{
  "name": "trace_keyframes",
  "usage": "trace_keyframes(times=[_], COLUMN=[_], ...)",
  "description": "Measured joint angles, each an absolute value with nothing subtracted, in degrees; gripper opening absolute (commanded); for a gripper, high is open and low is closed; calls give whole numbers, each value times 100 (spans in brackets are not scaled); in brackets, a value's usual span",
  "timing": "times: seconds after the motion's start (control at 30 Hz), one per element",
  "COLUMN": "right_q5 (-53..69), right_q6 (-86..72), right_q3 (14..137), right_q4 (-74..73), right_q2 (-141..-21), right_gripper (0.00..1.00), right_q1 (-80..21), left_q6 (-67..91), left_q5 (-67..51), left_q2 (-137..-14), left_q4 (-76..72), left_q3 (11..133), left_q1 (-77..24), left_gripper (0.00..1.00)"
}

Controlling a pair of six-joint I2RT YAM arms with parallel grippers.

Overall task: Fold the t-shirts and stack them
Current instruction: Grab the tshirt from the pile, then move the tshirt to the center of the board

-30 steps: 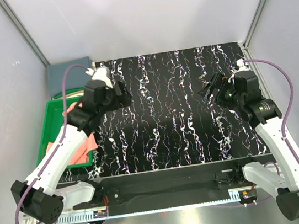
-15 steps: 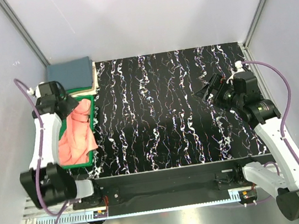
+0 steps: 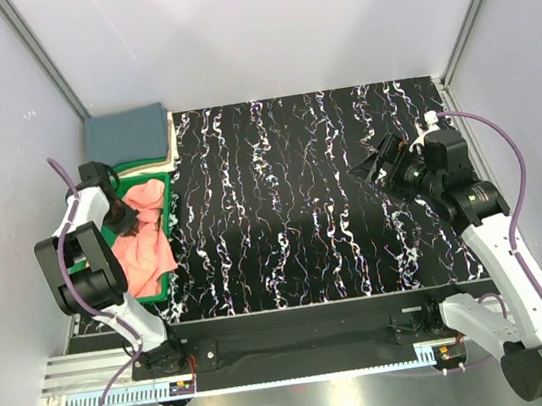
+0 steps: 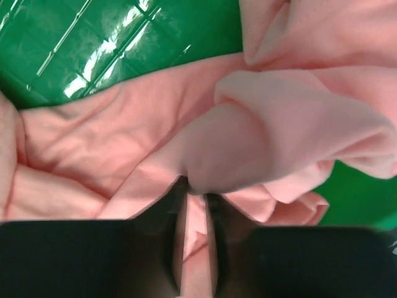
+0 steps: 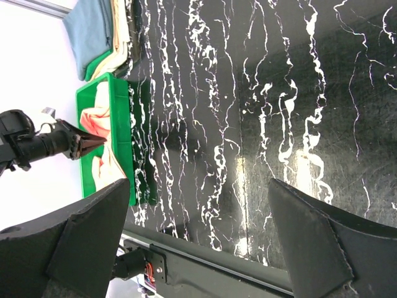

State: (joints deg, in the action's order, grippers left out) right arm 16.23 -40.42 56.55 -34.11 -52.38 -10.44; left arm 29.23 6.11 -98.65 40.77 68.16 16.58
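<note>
The salmon-pink t-shirt (image 3: pixel 148 242) lies crumpled in the green tray (image 3: pixel 82 238) at the table's left edge. My left gripper (image 3: pixel 128 215) is down in the tray, shut on a fold of that shirt. In the left wrist view the pink cloth (image 4: pixel 93 143) bunches up above the jaws, and a strip of it is pinched between the left gripper's (image 4: pixel 197 194) dark fingers. The slate blue-grey t-shirt (image 3: pixel 126 134) lies folded at the back left corner. My right gripper (image 3: pixel 375 165) hangs open over the right half of the table, holding nothing. It (image 5: pixel 198 239) faces the tray (image 5: pixel 120 124).
The black marbled table top (image 3: pixel 312 207) spans the middle. A cream cloth (image 3: pixel 170 136) shows under the blue-grey shirt's right edge. Grey walls close in on the left, back and right. A metal rail (image 3: pixel 301 345) runs along the near edge.
My left arm swung from over the table's left part to the tray and dropped into it. Its jaws went from open to shut on the pink shirt. The right arm barely moved.
</note>
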Motion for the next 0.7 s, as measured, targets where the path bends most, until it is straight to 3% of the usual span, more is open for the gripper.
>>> trace_keyframes(times=[0.27, 0.5, 0.63, 0.7], right_q5=[1610, 1533, 1428, 1400], right_q6=[-4115, -4235, -4296, -4331], right_q3=[5655, 5655, 5655, 5655], right_q4=[-3411, -3411, -3411, -3413], right_q2=[-4899, -4873, -4860, -4860], right_gripper=[100, 100, 99, 99], right_q1=[-1044, -1044, -1044, -1044], left_q6=[3052, 4073, 4687, 4928], left_q5=[-325, -2180, -2808, -2941], left_q2=[-8700, -6904, -6386, -6178], left_q4=[4329, 2051, 744, 82], left_q3=[8567, 9531, 9327, 8777], left_q1=[1229, 97, -443, -607], left_gripper=[0, 0, 0, 7])
